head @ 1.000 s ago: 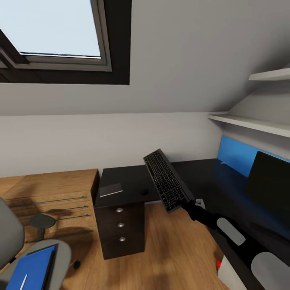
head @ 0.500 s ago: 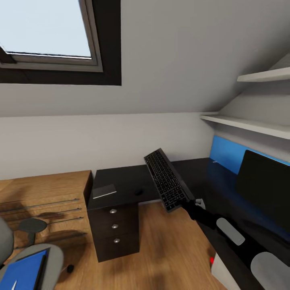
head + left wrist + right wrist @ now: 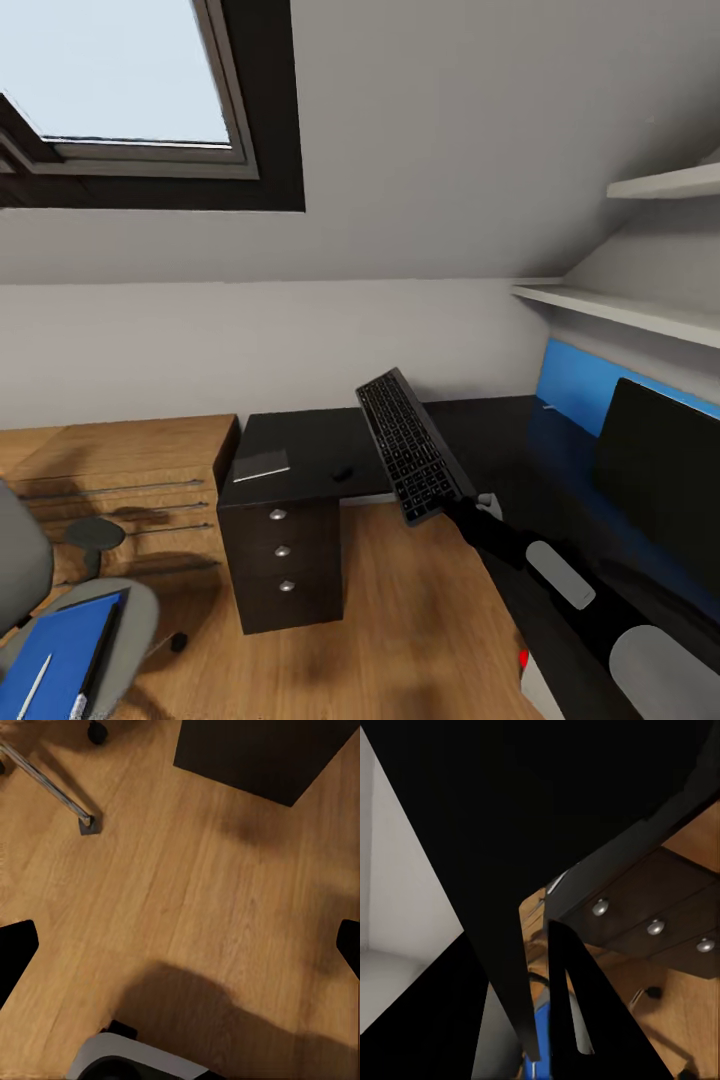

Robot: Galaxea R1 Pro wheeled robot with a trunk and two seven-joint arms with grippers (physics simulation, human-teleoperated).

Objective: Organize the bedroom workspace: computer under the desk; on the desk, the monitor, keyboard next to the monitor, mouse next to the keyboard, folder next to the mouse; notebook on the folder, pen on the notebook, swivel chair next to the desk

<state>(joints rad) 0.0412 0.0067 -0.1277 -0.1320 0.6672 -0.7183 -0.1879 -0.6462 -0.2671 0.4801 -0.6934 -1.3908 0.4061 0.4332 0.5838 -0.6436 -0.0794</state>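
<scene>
One hand (image 3: 455,503), the right, is clamped on the keyboard (image 3: 410,445) at its near end (6 o'clock). Stiff, light slab; end-held, likely swings. Left hand (image 3: 180,945): fingers apart.

Three cams, one attic corner

Head cam sits high, looking down across the black-topped L-shaped counter (image 3: 310,450); left wrist stares straight down at light wood floor (image 3: 187,907); right wrist, super close, shares the dark drawers with round silver knobs (image 3: 656,926).

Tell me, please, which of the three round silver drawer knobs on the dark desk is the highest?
The top silver knob of the column, directly beneath the black desktop; the other two knobs sit below it.
</scene>
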